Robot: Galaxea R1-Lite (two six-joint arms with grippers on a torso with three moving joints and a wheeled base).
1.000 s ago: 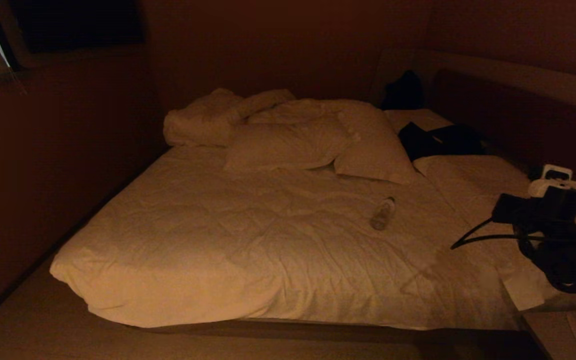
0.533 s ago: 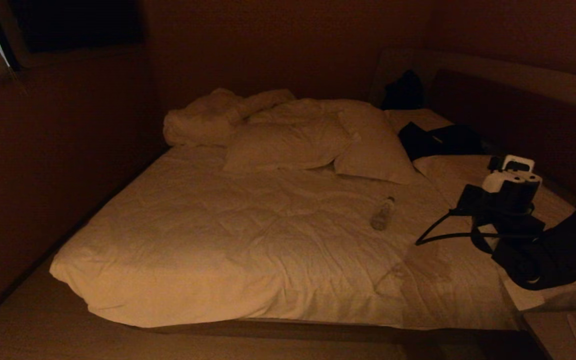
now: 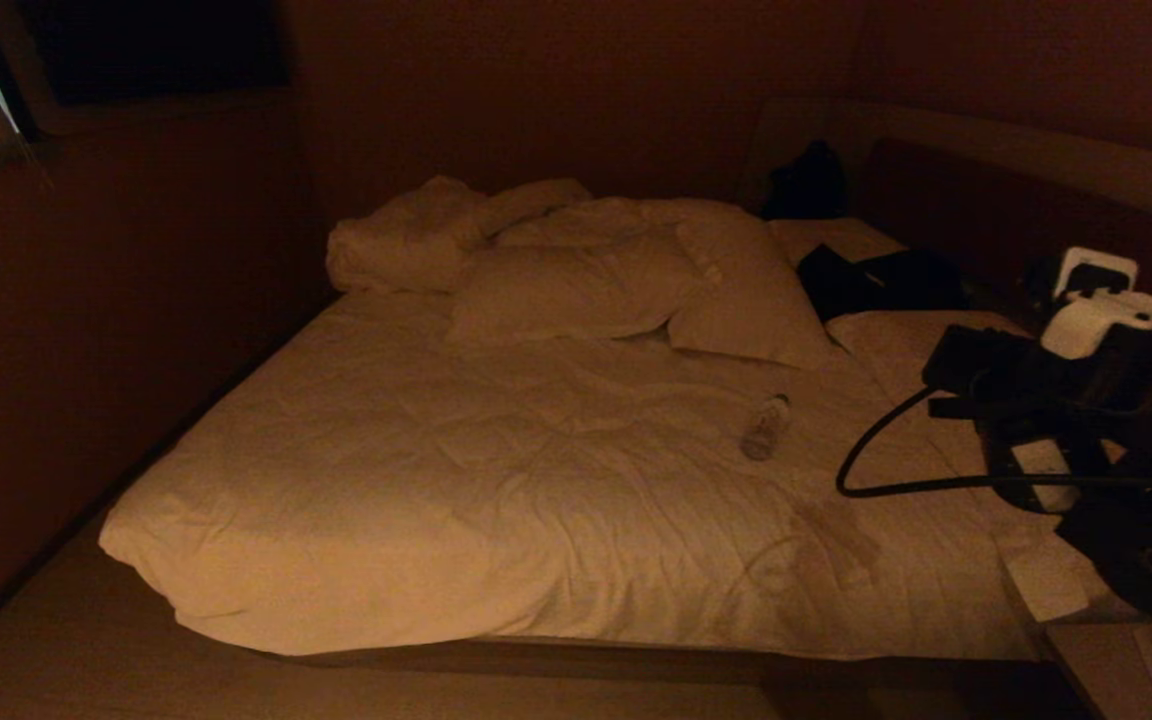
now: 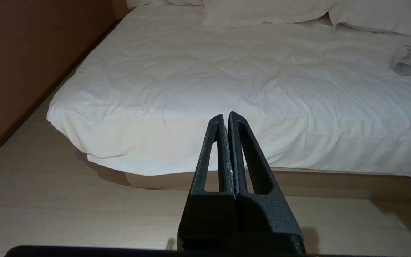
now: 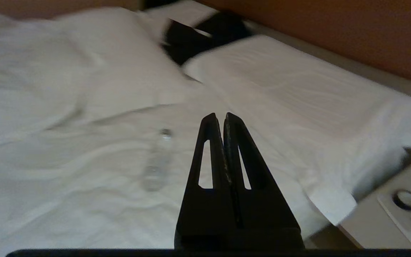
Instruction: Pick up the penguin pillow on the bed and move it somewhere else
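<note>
You are looking at the bed (image 3: 496, 470), which fills most of the head view under a rumpled white duvet (image 3: 556, 500). Two plain white pillows (image 3: 576, 290) lie side by side near the head end, with a bunched-up white cover (image 3: 406, 240) beyond them by the wall. A clear plastic bottle (image 3: 764, 428) lies on its side on the duvet, just in front of the right-hand pillow. To the right of the pillows a dark item (image 3: 876, 278) lies on the bed; you cannot make out any print on it, so you cannot tell whether it is the penguin pillow. No pillow with penguins shows clearly in any view.

Your right gripper (image 5: 224, 117) is raised over the right side of the bed, its two black fingers pressed together with nothing between them. In its wrist view it points across the duvet, with the bottle lying just beside the fingers and the dark item farther off. The right arm (image 3: 1066, 400) shows at the right edge of the head view, a black cable looping from it.

Your left gripper (image 4: 226, 116) is also pressed together and empty, hanging over the floor (image 4: 66, 200) short of the foot of the bed.

A small bedside surface (image 5: 380, 221) stands at the bed's right corner, with a dark ring (image 5: 406, 199) on it.
</note>
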